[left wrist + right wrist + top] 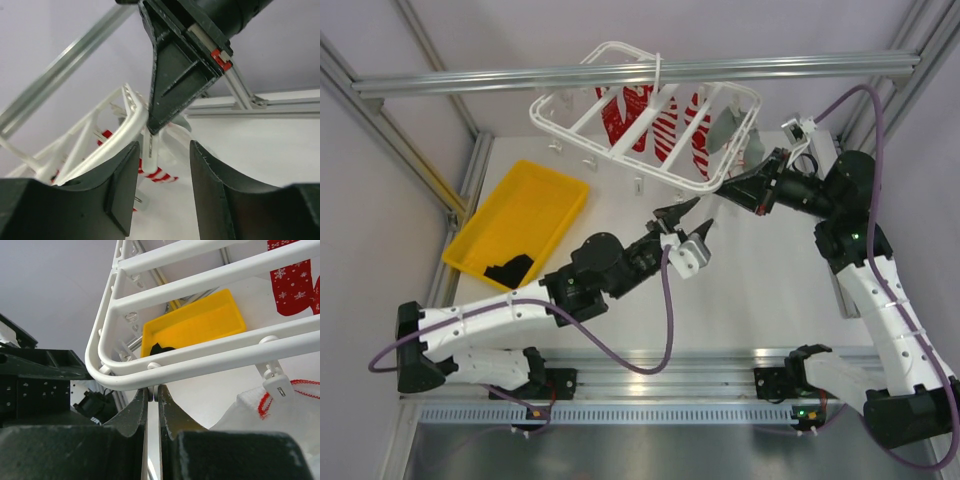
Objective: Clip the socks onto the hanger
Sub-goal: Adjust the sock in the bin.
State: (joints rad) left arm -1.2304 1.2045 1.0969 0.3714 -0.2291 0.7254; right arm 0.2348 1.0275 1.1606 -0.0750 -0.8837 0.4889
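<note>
left jaws: wide apart, empty | right jaws: pinched on hanger [210, 365] edge

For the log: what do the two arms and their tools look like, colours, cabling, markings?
Both match: the left arm and right arm have white link shells between black joints, each trailing a purple cable. The left tool and right tool are black and tapered; the right one carries a small red mark.
</note>
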